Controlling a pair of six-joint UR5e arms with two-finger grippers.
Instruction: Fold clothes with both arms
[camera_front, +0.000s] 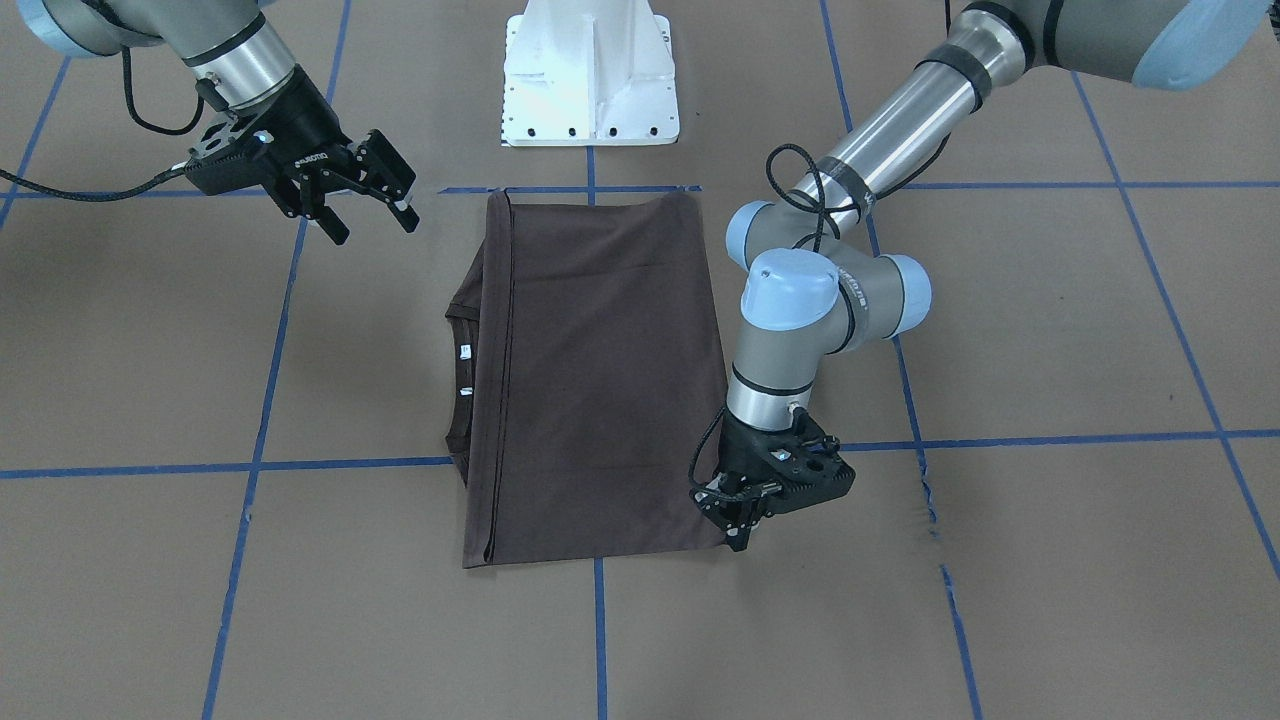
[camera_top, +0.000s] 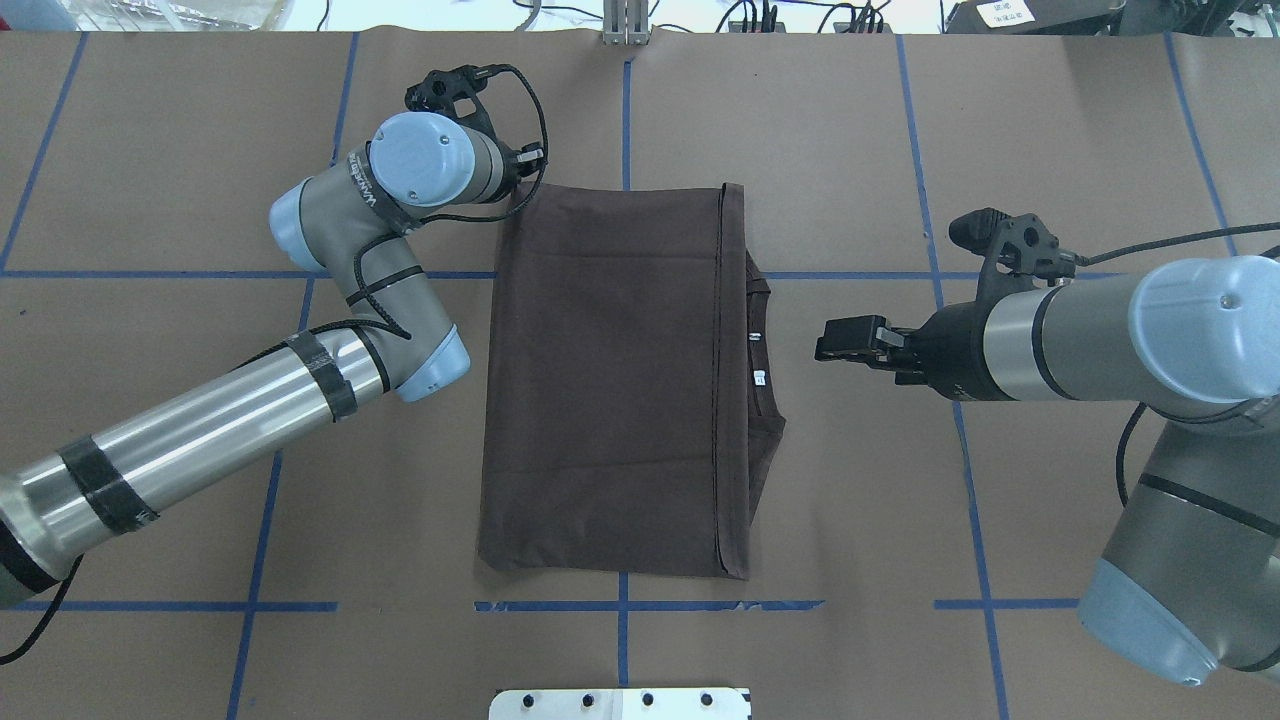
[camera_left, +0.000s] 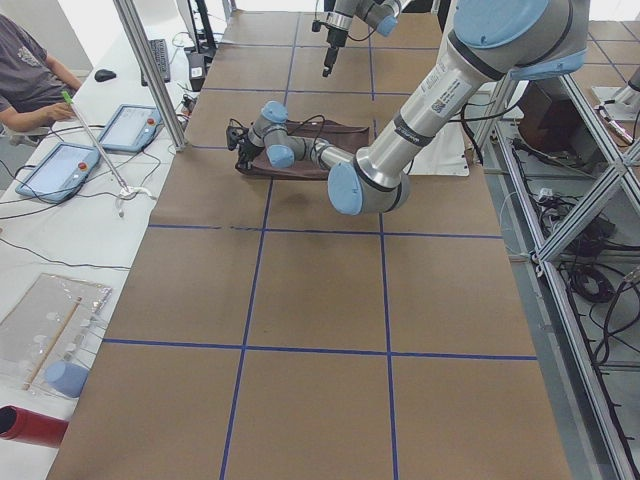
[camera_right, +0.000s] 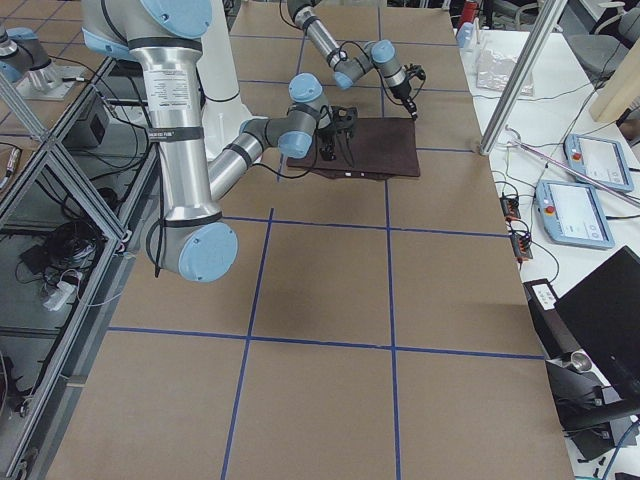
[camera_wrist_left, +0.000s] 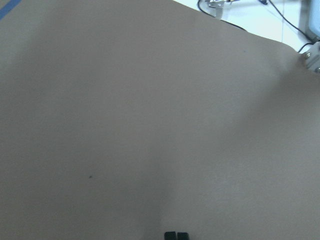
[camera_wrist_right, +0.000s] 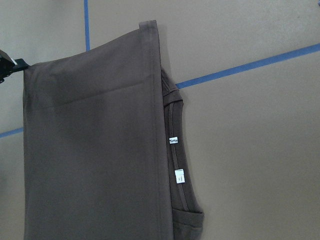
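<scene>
Right now the left pincer (camera_front: 738, 528) sits clenched at a corner of the folded T-shirt (camera_front: 600, 380); the right pincer (camera_front: 374, 230) hangs released nearby.

From behind the base (camera_top: 620, 703), our overhead camera looks forward and down on the table (camera_top: 150, 120). Our front camera faces it from across, steeply down, with the base at top. Both share the shirt (camera_top: 610, 380) at mid-table. We sight along the table from each end, well back and high. Our left wrist camera sits close over bare table; our right, close too, frames the shirt's edge.
</scene>
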